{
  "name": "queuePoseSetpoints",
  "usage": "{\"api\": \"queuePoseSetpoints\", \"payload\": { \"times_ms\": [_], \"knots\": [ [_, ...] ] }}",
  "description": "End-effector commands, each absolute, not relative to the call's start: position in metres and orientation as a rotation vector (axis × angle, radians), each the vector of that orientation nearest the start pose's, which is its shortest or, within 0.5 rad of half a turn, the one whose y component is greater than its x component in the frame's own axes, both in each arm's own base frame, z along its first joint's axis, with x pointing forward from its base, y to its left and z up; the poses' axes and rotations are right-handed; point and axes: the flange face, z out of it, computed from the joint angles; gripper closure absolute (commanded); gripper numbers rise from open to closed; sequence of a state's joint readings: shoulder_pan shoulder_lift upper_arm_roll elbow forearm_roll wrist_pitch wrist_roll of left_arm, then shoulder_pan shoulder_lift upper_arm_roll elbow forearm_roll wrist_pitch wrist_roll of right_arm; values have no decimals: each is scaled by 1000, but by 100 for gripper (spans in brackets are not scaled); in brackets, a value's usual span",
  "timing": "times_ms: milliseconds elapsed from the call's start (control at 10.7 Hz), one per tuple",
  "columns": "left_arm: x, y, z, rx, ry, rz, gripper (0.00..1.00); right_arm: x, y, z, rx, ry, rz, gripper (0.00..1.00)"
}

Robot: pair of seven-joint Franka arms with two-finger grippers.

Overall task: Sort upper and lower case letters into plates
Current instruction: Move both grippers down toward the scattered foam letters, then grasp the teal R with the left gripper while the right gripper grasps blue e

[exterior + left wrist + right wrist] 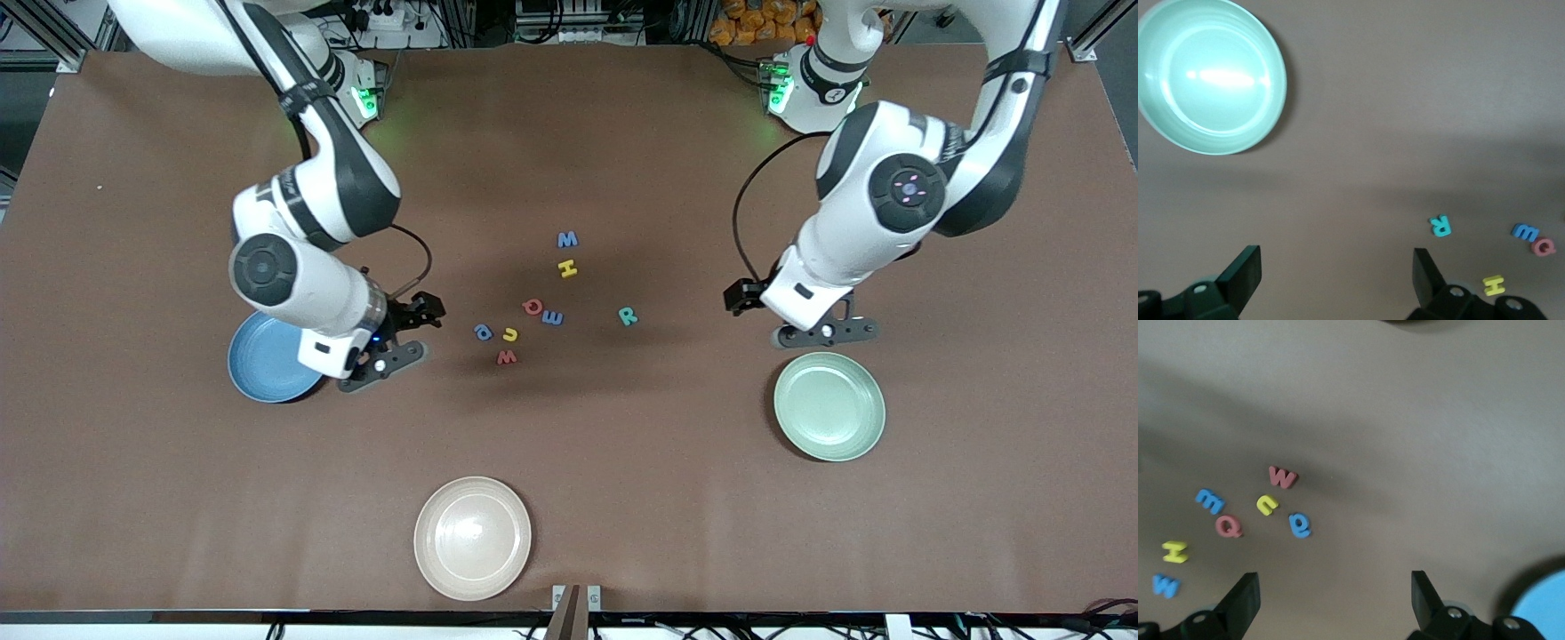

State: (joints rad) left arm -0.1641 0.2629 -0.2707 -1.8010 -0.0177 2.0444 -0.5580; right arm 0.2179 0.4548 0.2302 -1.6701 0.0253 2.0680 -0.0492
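- The blue plate (267, 360) is partly hidden under the right arm in the front view; the right wrist view's corner cuts it to a sliver beside the right hand (1335, 597).
- The mint plate (1208, 73) is clipped by the left wrist view's edge.
- Both wrist views cut off the bases of the fingers (1245, 267).
- The left hand (822, 331) is mostly hidden under its wrist.

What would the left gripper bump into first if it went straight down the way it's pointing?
Probably just the bare table. The left gripper hangs open over brown surface, between the green plate and the teal R, touching neither.
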Motion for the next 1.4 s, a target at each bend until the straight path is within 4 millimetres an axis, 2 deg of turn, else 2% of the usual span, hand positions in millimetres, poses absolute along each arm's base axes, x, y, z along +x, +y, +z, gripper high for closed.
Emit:
{"api": "queuePoseSetpoints", "payload": {
  "times_ms": [0,187,281,374,468,562,749,936,1030,1123,1311],
  "knots": [
    [563,-291,367,-3221,-331,80,0,603,299,312,-2968,-757,104,0],
    [556,-317,348,-3206,-249,48,0,596,314,287,-2976,-728,134,0],
    [558,-320,336,-3166,-179,10,0,588,318,272,-2985,-706,156,0],
    [552,-336,325,-3175,-151,0,0,577,323,257,-2990,-665,123,0],
    [551,-344,311,-3179,-194,-2,0,572,323,248,-3001,-598,106,0],
    [551,-354,302,-3187,-215,-6,0,563,334,238,-2994,-616,102,0],
    [554,-369,285,-3193,-198,21,0,551,338,221,-2996,-638,138,0],
    [545,-388,265,-3188,-148,49,0,534,352,209,-2993,-668,140,0],
    [543,-392,255,-3189,-181,51,0,532,345,203,-2993,-661,118,0],
    [537,-399,244,-3179,-196,51,0,532,347,199,-2991,-680,82,0],
    [528,-409,223,-3166,-259,77,0,526,341,188,-3003,-699,108,0]
  ]
}}
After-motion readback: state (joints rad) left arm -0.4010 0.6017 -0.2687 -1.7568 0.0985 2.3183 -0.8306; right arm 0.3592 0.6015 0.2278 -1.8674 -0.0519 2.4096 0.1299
